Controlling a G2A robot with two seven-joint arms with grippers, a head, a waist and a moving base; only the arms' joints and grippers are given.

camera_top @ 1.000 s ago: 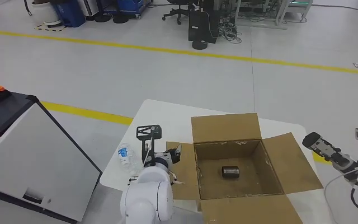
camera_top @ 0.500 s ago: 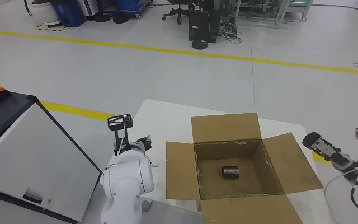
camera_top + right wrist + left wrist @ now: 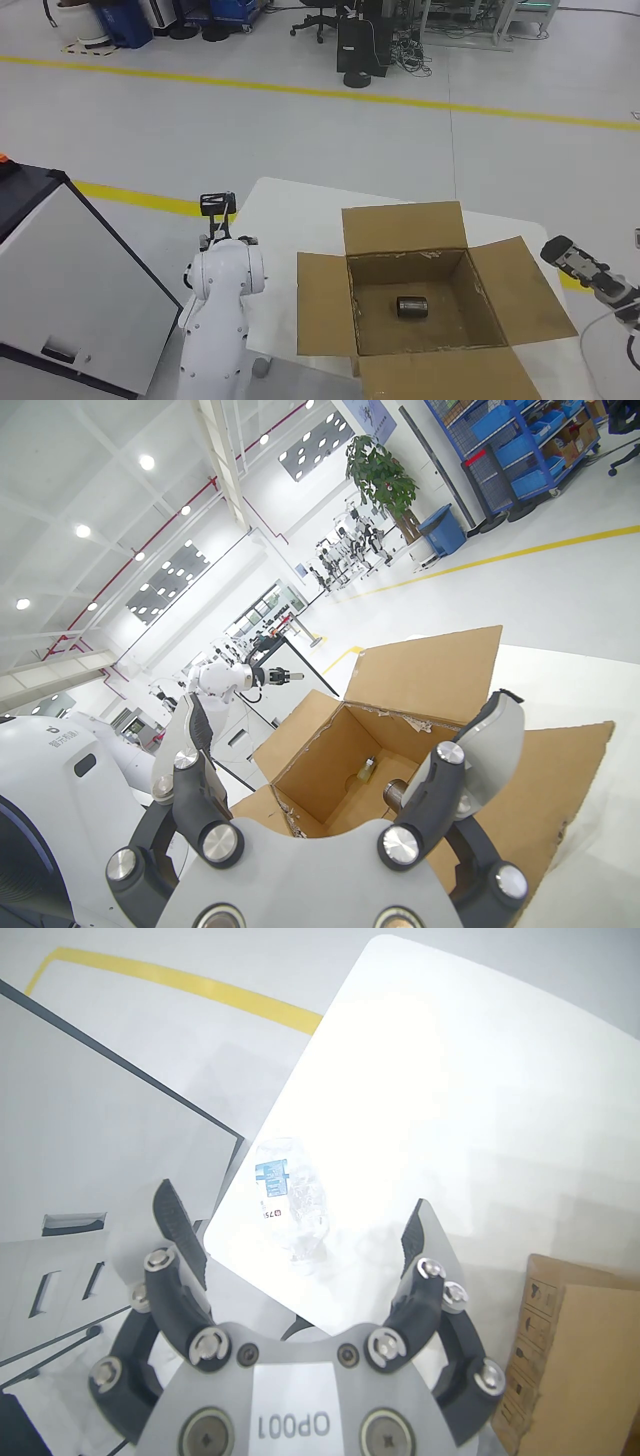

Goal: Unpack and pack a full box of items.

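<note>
Cardboard formed the landmark: an open box (image 3: 405,228) stood on the white table (image 3: 290,215) with all four flaps folded out. A dark metal cylinder (image 3: 412,307) lay on its side on the box floor, near the middle. A clear plastic bottle (image 3: 292,1200) lay on its side on the table, well apart from the box, out beyond the left flap (image 3: 322,305) and close to the table edge.

The left tool (image 3: 294,1208) hung above that bottle with its fingers spread wide and nothing between them. The right tool (image 3: 348,700) sat beyond the opposite flap of the box, also spread wide and empty.

Hazards, as judged from this state:
- The bottle was round and near the table edge. A nudge from the arm could roll it off.
- The cylinder could roll away from closing fingers, since it rested on its curved side.
- The box walls were deep. A tool lowered off-centre could catch a wall or flap and drag the box.

Changes against one second before:
- The left arm had stood low, just beside the left flap. It had since risen and swung away from the box, toward the table edge.
- The bottle had been exposed in the top view. The arm now covered it there.
- The right tool, box and cylinder had not moved.
</note>
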